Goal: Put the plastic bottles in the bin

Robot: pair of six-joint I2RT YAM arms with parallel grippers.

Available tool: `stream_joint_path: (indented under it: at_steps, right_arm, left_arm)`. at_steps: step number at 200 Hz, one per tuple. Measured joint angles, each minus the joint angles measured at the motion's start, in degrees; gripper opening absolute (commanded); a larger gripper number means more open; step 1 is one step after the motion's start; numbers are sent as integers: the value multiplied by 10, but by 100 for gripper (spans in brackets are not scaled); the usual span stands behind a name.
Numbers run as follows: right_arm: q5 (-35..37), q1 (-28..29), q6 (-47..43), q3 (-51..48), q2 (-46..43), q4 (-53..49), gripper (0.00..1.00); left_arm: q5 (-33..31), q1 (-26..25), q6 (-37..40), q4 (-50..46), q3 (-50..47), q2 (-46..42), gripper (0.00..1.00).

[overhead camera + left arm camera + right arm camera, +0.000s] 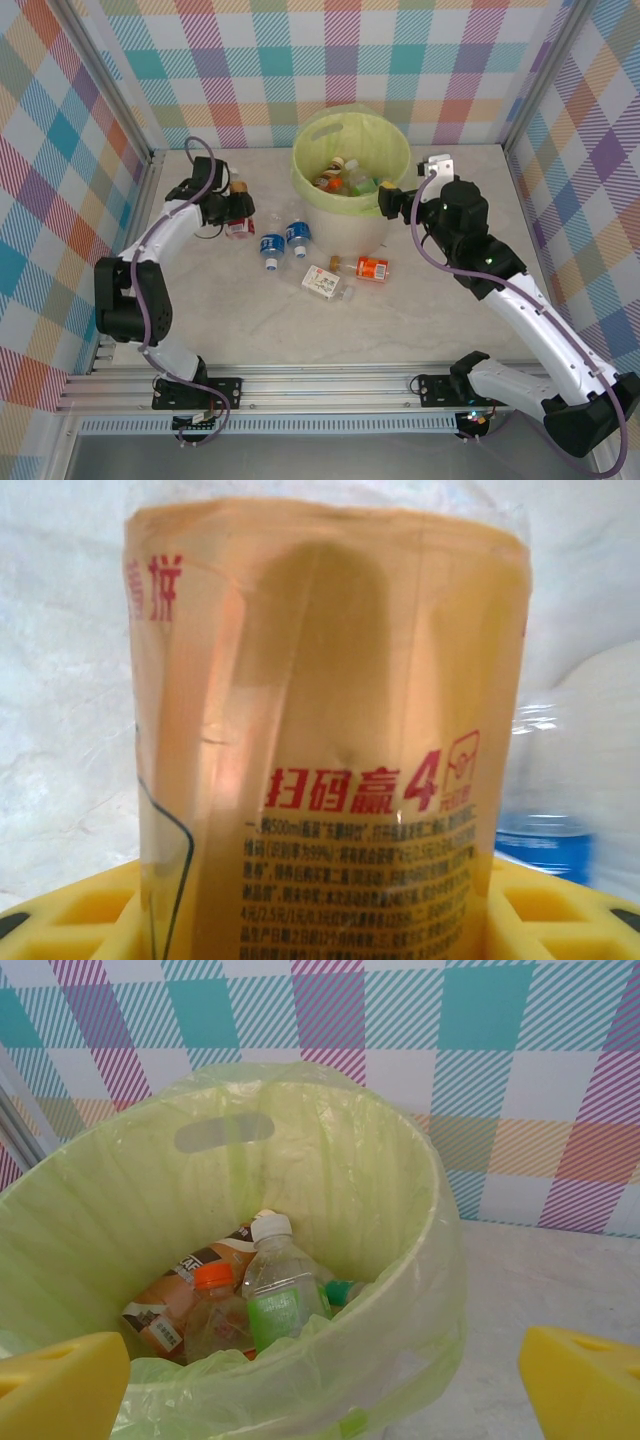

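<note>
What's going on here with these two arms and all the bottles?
Two robot arms are clearing plastic bottles into the lined bin. The left pincer grips an orange-labelled bottle off to the left. The right pincer hangs open at the bin's rim. Several binned bottles lie inside; four loose bottles wait beside it.

Pastel multicolour plaid walls, pale bin lined yellow-green, orange-label bottle with red print, blue-label bottles at its 4 o'clock.
</note>
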Motion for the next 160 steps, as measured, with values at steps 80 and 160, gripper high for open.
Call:
stream_joint_path:
  at_steps: [80,160]
  right_arm:
    - [0,0,4,-29,-18,3,100]
    - [0,0,11,-50,-49,10,100]
  left_arm:
    - [57,-29,-121,209,1,-121,49]
    - [44,-163,-45,276,154,-94,49]
